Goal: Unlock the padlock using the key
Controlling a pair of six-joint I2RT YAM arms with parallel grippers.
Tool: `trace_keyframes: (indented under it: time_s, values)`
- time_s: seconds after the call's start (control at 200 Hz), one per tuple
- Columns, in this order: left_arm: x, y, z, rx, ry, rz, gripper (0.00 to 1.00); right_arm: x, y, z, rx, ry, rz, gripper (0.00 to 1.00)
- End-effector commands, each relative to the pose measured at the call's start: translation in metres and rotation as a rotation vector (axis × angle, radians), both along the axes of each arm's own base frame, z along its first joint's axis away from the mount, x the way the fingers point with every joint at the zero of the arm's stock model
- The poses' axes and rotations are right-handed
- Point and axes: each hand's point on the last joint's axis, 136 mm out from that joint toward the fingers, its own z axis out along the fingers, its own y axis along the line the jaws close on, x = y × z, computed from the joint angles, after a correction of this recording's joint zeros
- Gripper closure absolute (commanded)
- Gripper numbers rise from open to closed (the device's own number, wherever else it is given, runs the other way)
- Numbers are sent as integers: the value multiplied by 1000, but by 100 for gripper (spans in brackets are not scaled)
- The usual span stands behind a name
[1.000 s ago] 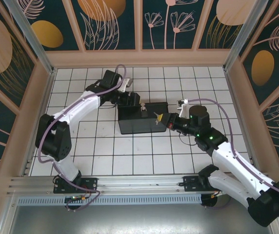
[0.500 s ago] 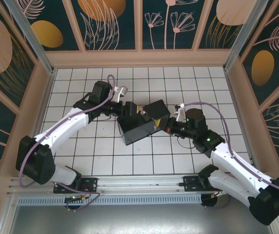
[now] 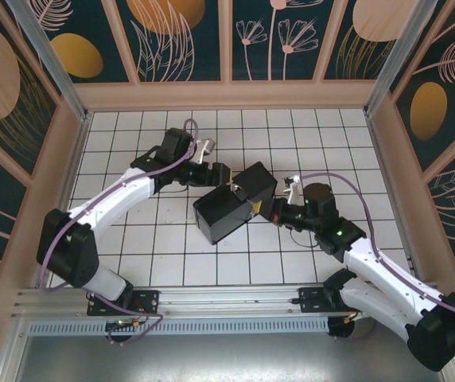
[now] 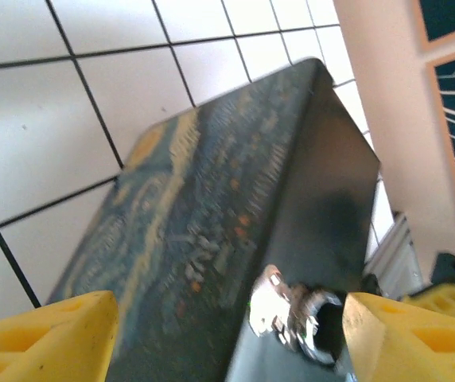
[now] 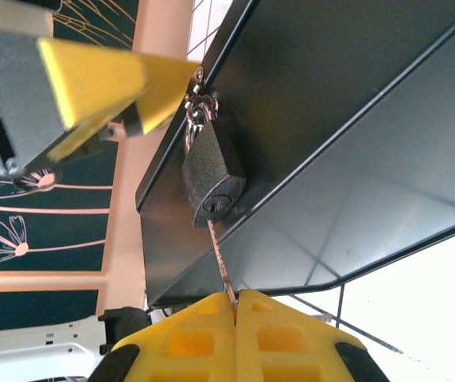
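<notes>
- Padlock (image 5: 214, 179): dark grey, grainy body; silvery shackle.
- Key (image 5: 220, 259): brownish silver.
- Box (image 4: 315, 183): black sides; lid painted with blue and yellow swirls.
- Fingers (image 5: 196, 338): yellow.
- Floor (image 3: 164, 247): white tiles, dark grid lines.
- Walls (image 3: 188, 40): dark teal, pink line flowers, orange discs, peach frames.
- Arms (image 3: 124, 195): white, black joints, purple cables.

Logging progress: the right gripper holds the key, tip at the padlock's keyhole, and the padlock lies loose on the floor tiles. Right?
Not quite. The padlock does not lie on the tiles: it hangs from the hasp on the black box, as the right wrist view shows. The rest holds: the right gripper pinches the key, tip at the keyhole.
</notes>
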Motion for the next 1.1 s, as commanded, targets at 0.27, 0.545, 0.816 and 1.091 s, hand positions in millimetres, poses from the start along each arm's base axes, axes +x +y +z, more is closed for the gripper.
trace_keyframes:
  time_s: [0.27,0.545,0.816,1.091]
  values:
    - [2,-2,-1,127,-99,-102,17,2,0,14,164,-32,3,100]
    - [1,0,-2,114,-71,-66,18,3,2,14,196,-19,1,100]
    - [-1,-4,-3,79,-54,-59,18,4,2,8,189,-1,-6,100]
    - [2,-4,-2,87,-50,-48,18,1,-1,-1,184,25,-18,100]
